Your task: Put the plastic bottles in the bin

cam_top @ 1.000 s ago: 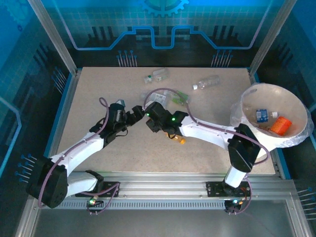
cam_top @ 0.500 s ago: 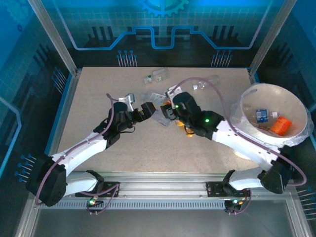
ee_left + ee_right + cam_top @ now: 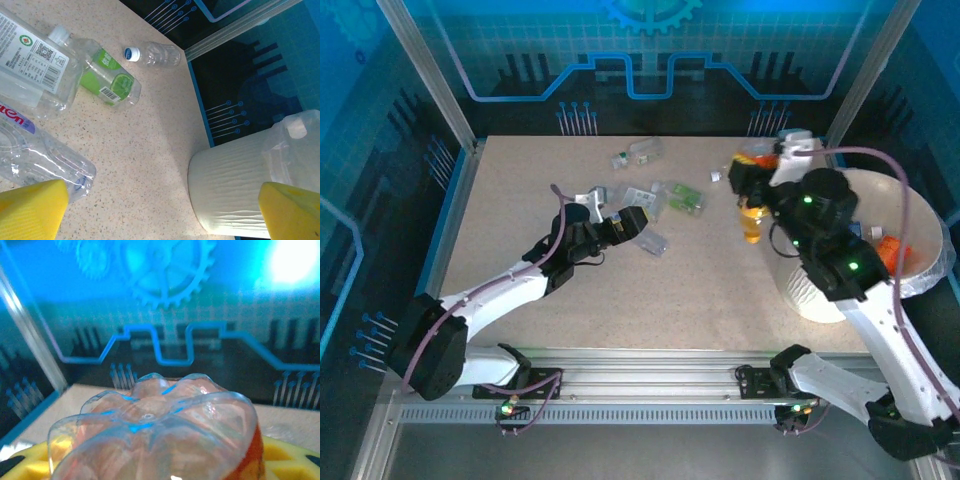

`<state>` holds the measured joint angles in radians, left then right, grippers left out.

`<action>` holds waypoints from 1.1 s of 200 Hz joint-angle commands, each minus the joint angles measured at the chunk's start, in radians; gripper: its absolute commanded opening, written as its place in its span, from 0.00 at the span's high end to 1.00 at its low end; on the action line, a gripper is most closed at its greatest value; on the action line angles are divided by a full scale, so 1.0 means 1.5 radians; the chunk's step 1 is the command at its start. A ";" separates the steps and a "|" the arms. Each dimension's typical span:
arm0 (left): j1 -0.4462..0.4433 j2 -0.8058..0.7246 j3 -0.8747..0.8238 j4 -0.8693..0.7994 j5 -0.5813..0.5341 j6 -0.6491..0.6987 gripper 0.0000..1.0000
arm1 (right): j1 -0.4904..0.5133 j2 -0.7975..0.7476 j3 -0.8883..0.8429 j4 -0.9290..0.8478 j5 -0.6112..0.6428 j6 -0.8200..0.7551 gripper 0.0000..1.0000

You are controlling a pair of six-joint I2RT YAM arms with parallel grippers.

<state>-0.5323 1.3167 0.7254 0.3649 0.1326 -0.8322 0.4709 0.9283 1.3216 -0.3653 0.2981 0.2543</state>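
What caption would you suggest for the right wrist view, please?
Right fingers grip a clear orange-tinted bottle, base toward camera, against a blue wall.

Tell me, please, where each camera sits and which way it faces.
Top external: above, behind the robot, looking down on the table, bin, open left gripper, right gripper.
Left wrist: low over the table, facing the bin's wall and a green-labelled bottle; its yellow fingers at the bottom corners.
Right wrist: raised, facing the back wall past the orange bottle it grips.
Shared: the bin, in top and left wrist.
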 commanded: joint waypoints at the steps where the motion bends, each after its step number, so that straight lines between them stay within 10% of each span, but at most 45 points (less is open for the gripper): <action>1: -0.008 0.019 0.024 0.028 0.015 -0.005 0.01 | -0.042 -0.043 0.035 0.025 0.021 -0.024 0.53; 78: -0.018 0.045 0.014 0.062 0.014 -0.028 0.01 | -0.225 -0.104 -0.007 0.114 0.205 -0.110 0.52; 147: -0.019 0.024 -0.009 0.059 0.002 -0.018 0.01 | -0.518 -0.146 -0.172 0.197 0.112 -0.023 0.51; 220: -0.019 0.025 -0.020 0.063 -0.006 -0.016 0.01 | -0.663 -0.163 -0.322 0.220 0.124 0.020 0.47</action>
<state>-0.5529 1.3727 0.7170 0.4244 0.1360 -0.8619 -0.4805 0.6979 0.9009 -0.1284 0.4965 0.2592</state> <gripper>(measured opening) 0.989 0.541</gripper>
